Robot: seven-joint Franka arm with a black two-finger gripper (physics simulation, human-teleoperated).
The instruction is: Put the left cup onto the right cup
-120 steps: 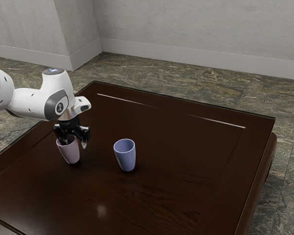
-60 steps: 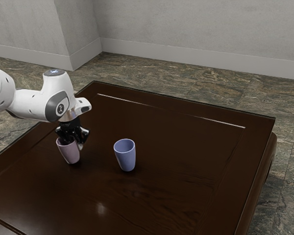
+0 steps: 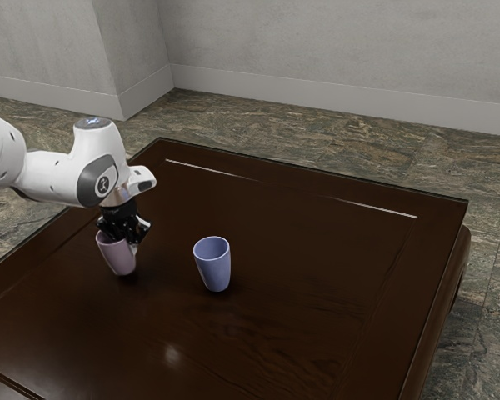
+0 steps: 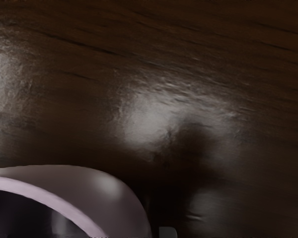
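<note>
A pink cup [image 3: 117, 255] stands on the dark wooden table [image 3: 317, 267] toward the exterior view's left, leaning slightly. My gripper [image 3: 122, 237] reaches down onto its rim and is shut on the rim's wall. The same pink cup [image 4: 79, 193] shows as a curved rim just under my hand in the wrist view. A lavender-blue cup [image 3: 212, 262] stands upright and open-topped a short way toward the exterior view's right of the pink one, apart from it.
The table has a raised border [image 3: 437, 250] around its top. Stone floor [image 3: 333, 133] and a grey wall [image 3: 317, 42] lie beyond it. Bare tabletop stretches to the exterior view's right of the blue cup.
My fingers have closed from wide apart onto the pink cup's rim. The cup now leans a little where it stood upright. The blue cup has not moved.
</note>
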